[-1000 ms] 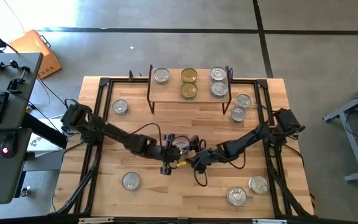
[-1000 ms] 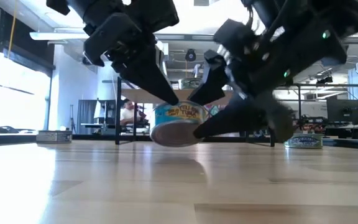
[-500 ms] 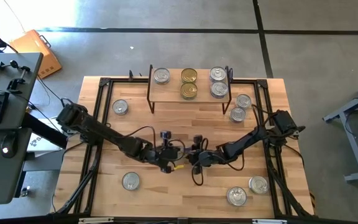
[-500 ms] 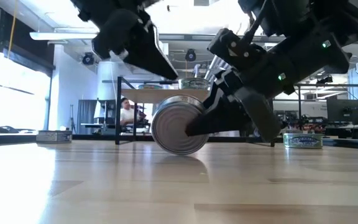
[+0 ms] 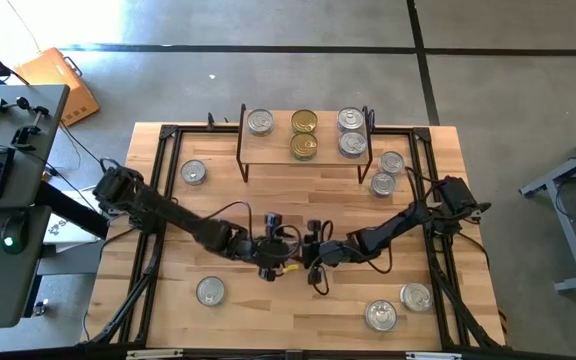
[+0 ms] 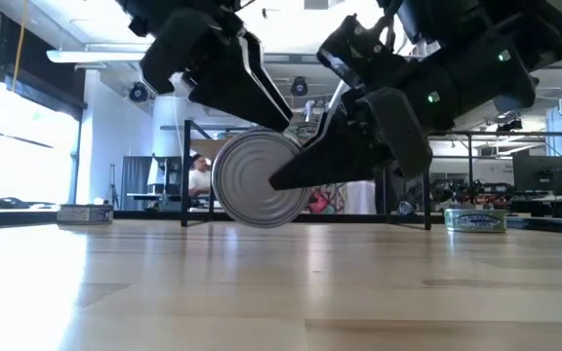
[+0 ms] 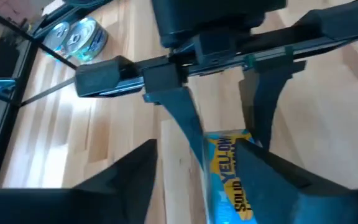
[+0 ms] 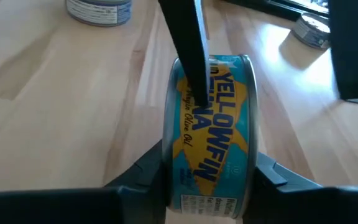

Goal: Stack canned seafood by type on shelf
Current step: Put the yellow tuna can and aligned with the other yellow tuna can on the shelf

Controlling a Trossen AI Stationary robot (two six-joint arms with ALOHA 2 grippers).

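Yellowfin tin [image 8: 211, 134] on edge in the air above counter [image 5: 238, 310] centre, before shelf [image 5: 303, 135]; right gripper [image 8: 207, 177] jaws clamped on it, left gripper [image 5: 268, 262] jaws apart alongside.

Both arms were dark, nearly black, built of jointed segments with black cables looping loosely beside them over the wooden table [image 5: 218, 200]. The left gripper [image 5: 271, 262] carried a small yellow mark near its tip, and its fingers [image 6: 261, 83] were long, flat, tapering black blades on a blocky housing. The right gripper [image 5: 313, 260] had the same dark wedge-shaped fingers [image 6: 325, 161], with small green lights glowing on the bulky body above them.
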